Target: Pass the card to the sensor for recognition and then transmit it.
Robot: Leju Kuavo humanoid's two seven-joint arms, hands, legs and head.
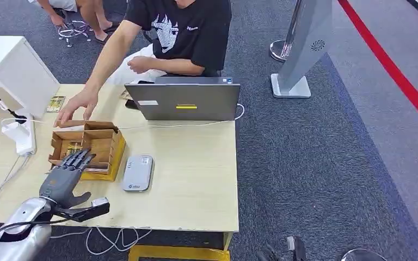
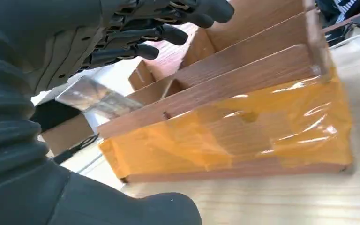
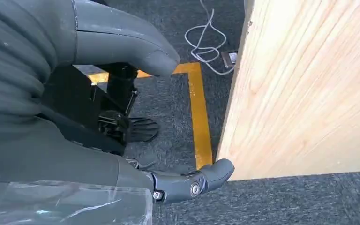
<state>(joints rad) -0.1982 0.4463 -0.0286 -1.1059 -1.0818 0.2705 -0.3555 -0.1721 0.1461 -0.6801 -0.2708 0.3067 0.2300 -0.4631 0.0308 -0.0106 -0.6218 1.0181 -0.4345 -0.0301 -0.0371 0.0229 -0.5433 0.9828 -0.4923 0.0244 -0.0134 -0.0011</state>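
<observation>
Left hand [image 1: 65,176], fingers spread and holding nothing, reaches over the wooden box [image 1: 106,142]; cards [image 1: 74,149] lie in its compartments. Sensor [image 1: 137,173] sits beside it. Right hand [image 3: 122,136] hangs open.

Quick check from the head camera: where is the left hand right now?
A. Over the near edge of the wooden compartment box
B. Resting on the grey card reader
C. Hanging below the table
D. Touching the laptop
A. The left hand reaches with its fingers spread over the near edge of the wooden box; the grey card reader lies apart to its right, and the laptop stands farther back.
</observation>
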